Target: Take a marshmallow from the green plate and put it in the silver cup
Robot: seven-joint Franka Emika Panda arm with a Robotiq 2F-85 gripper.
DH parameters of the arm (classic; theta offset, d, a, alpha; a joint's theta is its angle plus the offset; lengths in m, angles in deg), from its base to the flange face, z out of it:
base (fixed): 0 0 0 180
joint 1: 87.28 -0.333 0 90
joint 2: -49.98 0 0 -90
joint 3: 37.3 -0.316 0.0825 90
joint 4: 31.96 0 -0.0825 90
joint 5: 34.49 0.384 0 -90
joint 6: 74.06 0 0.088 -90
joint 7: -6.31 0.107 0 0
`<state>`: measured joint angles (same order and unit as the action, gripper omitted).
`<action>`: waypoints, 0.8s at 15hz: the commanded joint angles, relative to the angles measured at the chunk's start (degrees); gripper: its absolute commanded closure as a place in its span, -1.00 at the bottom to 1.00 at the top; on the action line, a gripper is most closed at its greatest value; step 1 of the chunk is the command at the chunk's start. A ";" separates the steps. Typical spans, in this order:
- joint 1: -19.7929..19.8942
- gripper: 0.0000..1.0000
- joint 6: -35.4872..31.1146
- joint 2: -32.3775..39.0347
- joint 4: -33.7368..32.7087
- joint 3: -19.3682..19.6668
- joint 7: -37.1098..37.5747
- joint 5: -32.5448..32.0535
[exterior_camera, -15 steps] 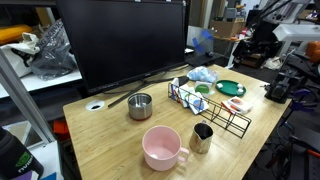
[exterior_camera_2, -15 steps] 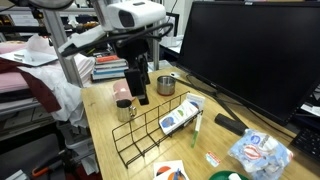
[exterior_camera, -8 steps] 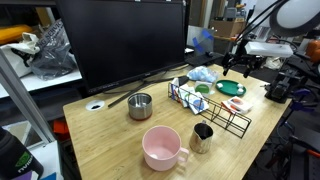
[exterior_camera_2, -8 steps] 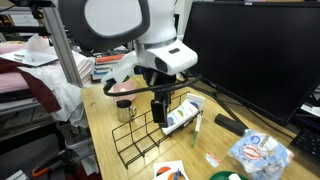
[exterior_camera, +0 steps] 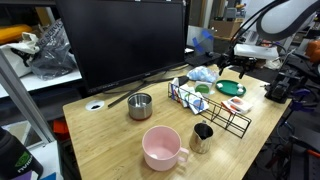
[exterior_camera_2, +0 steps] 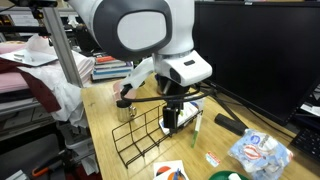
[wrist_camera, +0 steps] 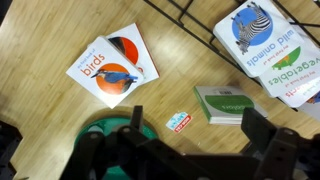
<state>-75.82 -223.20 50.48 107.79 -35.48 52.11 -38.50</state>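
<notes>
The green plate (exterior_camera: 231, 88) lies at the far right of the table, and its rim shows at the lower left of the wrist view (wrist_camera: 92, 131). Small white marshmallows can be made out on it. The silver cup (exterior_camera: 202, 137) stands next to the pink mug (exterior_camera: 160, 148), and in an exterior view it is by the table's left side (exterior_camera_2: 126, 110). My gripper (exterior_camera: 240, 69) hangs above the table close to the green plate. In the wrist view its fingers (wrist_camera: 197, 126) are spread, with nothing between them.
A black wire rack (exterior_camera: 212, 108) stands between cup and plate. A small white book lies beside the plate. A steel pot (exterior_camera: 140, 105) and a monitor (exterior_camera: 125, 40) are behind. Small books (wrist_camera: 112, 65), a green booklet (wrist_camera: 225, 103) and a sticker (wrist_camera: 179, 122) lie on the wood.
The arm has come down and moved toward the green plate. The objects on the table have not moved.
</notes>
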 commanded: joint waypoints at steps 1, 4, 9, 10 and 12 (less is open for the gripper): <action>-1.86 -1.00 0.14 -0.02 -0.08 1.90 -0.20 0.13; -1.86 -1.00 0.14 -0.02 -0.08 1.91 -0.19 0.13; -1.68 -1.00 -0.65 6.29 -4.01 4.52 1.64 7.47; -1.55 -1.00 -2.38 8.48 -5.13 5.87 4.78 7.46; -1.68 -1.00 -4.12 12.88 -7.95 8.39 8.12 8.72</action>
<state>-76.77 -225.00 57.73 104.00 -29.78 55.30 -31.50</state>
